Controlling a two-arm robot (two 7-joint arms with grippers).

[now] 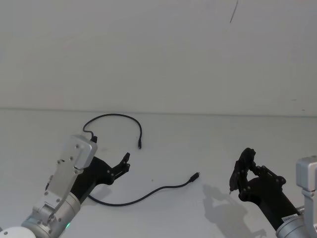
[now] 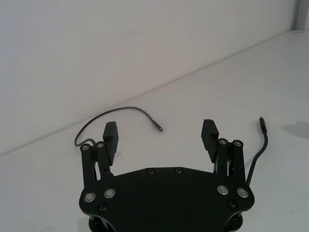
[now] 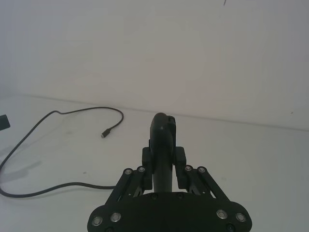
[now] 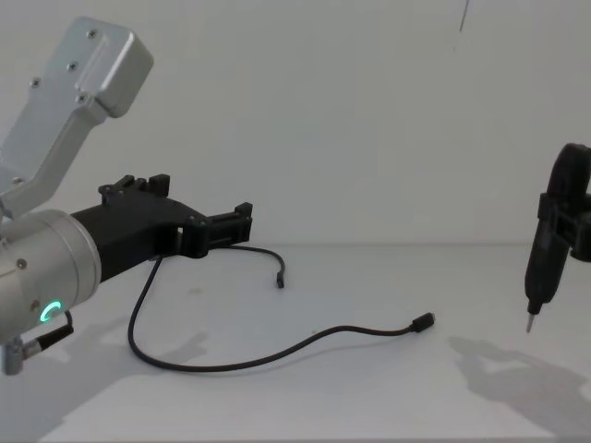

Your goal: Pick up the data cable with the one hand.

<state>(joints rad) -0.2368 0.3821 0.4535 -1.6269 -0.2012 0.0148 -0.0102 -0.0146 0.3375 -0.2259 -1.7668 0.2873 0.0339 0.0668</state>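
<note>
Head view: left gripper [image 1: 126,162] nearest, at 7 o'clock, fingers spread, empty. The data cable [image 1: 115,115] lies loose on the table [image 1: 277,134], curving from 12 round to 4 o'clock of it. Right gripper [image 1: 242,171] at 4 o'clock, parked, clamped on a pen-like tool [image 1: 233,182]. Left wrist view: jaws wide, both plugs beyond the pads [image 2: 111,134], no contact. Chest view adds height info: gripper hovers above the cable. Nothing grasped yet; descent, pinch & lift prob. all left.

The data cable [image 1: 166,187] is hidden mid-length behind the left gripper [image 1: 127,162], and the right wrist view's edge cuts it off; there the pen-like tool [image 3: 161,140] hides its own tip.
</note>
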